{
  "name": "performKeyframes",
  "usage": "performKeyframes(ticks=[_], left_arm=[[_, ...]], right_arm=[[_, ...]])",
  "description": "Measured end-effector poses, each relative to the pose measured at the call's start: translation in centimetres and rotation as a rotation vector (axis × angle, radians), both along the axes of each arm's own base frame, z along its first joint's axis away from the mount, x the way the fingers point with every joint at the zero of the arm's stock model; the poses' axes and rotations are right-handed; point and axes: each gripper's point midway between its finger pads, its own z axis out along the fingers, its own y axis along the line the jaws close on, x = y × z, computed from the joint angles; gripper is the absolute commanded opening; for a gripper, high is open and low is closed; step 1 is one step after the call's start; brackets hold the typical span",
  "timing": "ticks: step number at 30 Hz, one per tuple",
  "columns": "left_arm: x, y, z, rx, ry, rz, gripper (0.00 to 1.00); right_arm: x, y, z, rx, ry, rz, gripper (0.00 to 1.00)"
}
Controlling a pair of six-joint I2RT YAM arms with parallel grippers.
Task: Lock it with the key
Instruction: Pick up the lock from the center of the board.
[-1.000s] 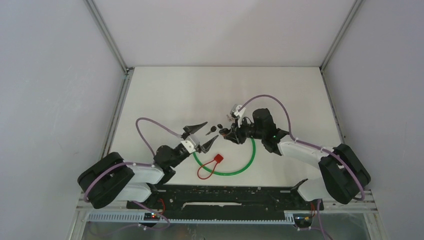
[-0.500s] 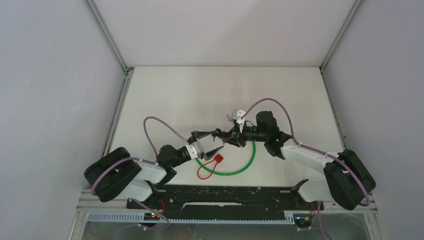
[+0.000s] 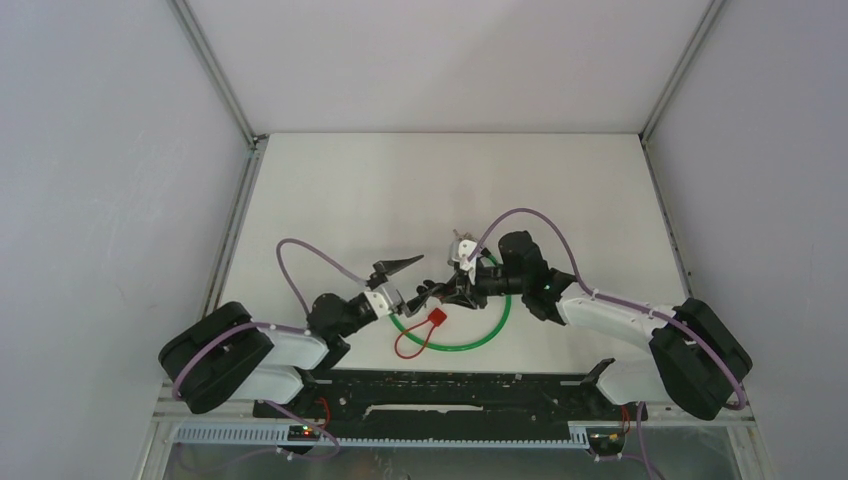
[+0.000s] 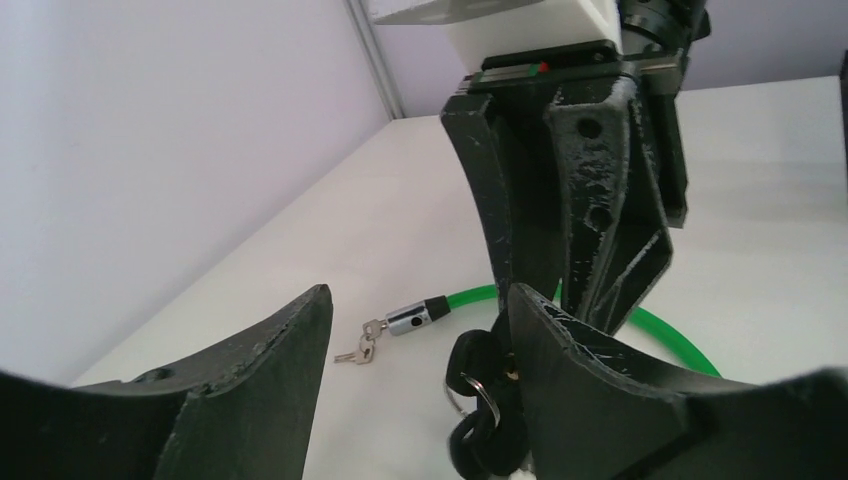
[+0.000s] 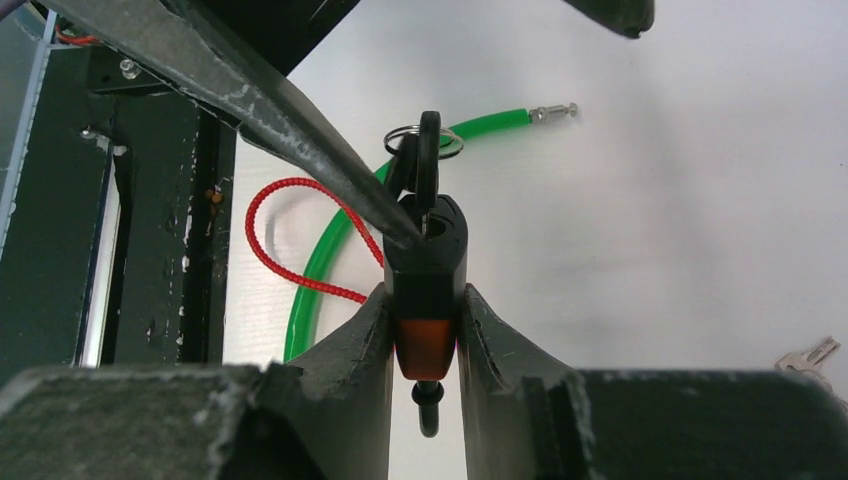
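The right gripper (image 5: 425, 300) stays closed on the black padlock (image 5: 425, 255), with the key (image 5: 428, 150) sitting in its top. It holds the padlock above the table (image 3: 350, 200), near the green cable (image 3: 507, 312). Compared with one second ago, both arms are closer to their bases. The left gripper (image 3: 412, 280), wide open and holding nothing, now has one finger (image 5: 300, 120) against the padlock, just beside the key.
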Motion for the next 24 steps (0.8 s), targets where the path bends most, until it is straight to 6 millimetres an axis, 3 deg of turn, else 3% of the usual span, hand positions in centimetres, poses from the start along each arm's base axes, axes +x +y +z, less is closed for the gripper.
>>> performKeyframes(ticks=[8,14,21,24], left_arm=[[-0.9,-1.0,-1.2,0.064,0.011,-0.078,0.65],[-1.2,-2.2,-1.3,0.103,0.004,-0.144,0.63],[-1.7,-3.1,-2.8,0.187,0.03,-0.211,0.47],[-1.9,-3.3,-3.4,0.222,0.037,-0.235,0.47]], right_arm=[[-0.2,-0.1,-0.2,-0.018,-0.017,0.002,0.0],[0.0,-0.5,0.9,-0.009,-0.067,-0.021,0.0],[0.0,-1.0,-0.5,-0.082,-0.102,-0.056,0.0],[0.1,-1.1,-0.9,-0.106,-0.121,-0.071,0.0]])
